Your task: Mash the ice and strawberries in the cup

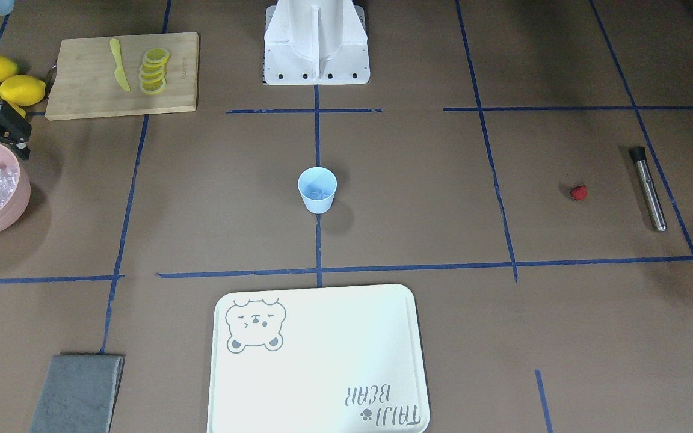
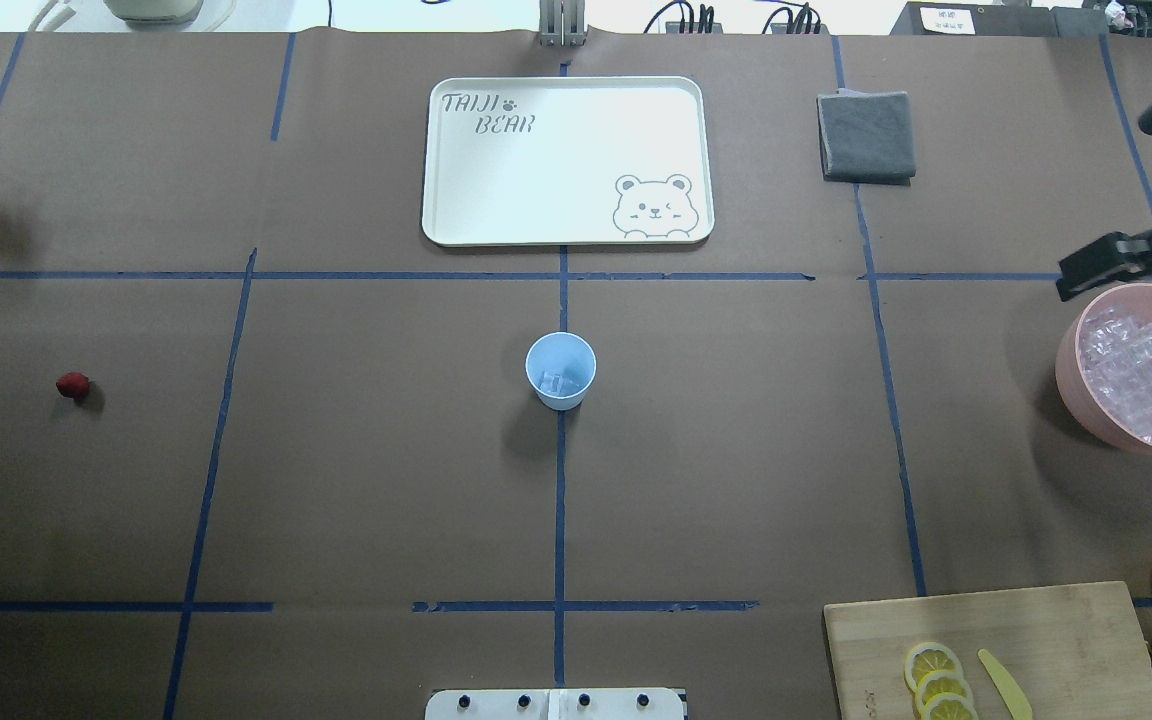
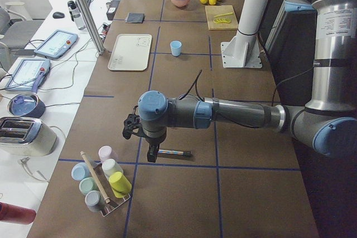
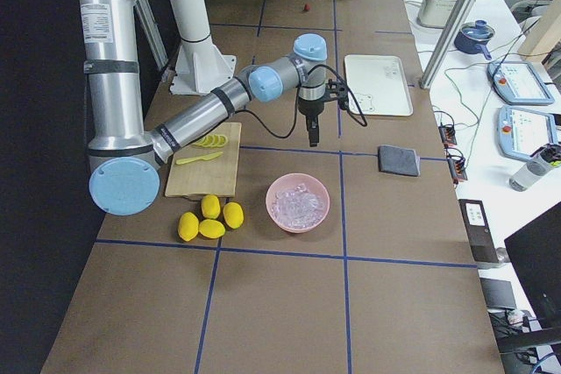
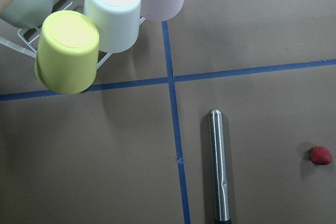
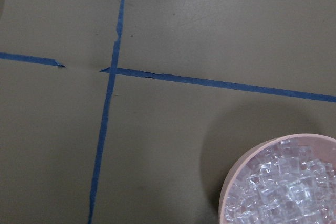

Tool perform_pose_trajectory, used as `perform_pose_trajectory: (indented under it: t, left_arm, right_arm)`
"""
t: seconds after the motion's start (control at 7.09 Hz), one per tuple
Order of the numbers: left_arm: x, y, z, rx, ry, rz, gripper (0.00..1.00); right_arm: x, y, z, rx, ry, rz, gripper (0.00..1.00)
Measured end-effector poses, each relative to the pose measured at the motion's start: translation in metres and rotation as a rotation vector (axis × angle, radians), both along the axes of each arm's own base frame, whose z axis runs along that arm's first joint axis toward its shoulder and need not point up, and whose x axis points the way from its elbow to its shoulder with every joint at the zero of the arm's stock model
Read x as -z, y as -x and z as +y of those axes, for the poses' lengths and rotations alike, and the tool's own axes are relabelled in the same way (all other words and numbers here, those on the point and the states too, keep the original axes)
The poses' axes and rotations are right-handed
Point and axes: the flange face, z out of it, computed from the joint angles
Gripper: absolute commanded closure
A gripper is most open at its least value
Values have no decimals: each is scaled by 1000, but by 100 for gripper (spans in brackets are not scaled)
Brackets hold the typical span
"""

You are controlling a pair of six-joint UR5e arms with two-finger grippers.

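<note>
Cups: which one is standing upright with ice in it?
The light blue cup: it stands upright, mouth up, with ice inside. The pastel cups in the left wrist view sit upside down on a rack, showing their bottoms and sides.

table (image 2: 336,480): brown paper, blue tape grid | cup (image 2: 560,370): centre | tray (image 2: 566,160): beyond cup, away from robot | cloth (image 2: 866,135): beyond cup, right | bowl (image 2: 1071,370): far right of cup | board (image 2: 1036,640), 4 lemons (image 4: 210,216): right of cup, nearer robot | strawberry (image 2: 73,386): far left of cup | metal rod (image 1: 648,188): farther left
</note>
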Motion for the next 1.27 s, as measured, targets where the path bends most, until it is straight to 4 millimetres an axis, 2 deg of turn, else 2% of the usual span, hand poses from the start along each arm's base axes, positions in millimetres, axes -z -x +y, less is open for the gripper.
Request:
perform_pose_trajectory:
  t: [0.28,0.7,0.99,1.27]
  left_arm:
    - [1,0,0,-1,-2,0,0]
    - [1,0,0,0,-3,0,0]
    - [1,0,0,0,-4,0,0]
    - [1,0,-1,0,-5,0,0]
  right_arm:
    - [-59,-28,10,26,-4,-22,0]
    - [-139,-34,10,42,-20,-32,0]
    - [-166,-31,7,47,-12,-38,1]
    - [-173,-25,1,56,-7,-37,1]
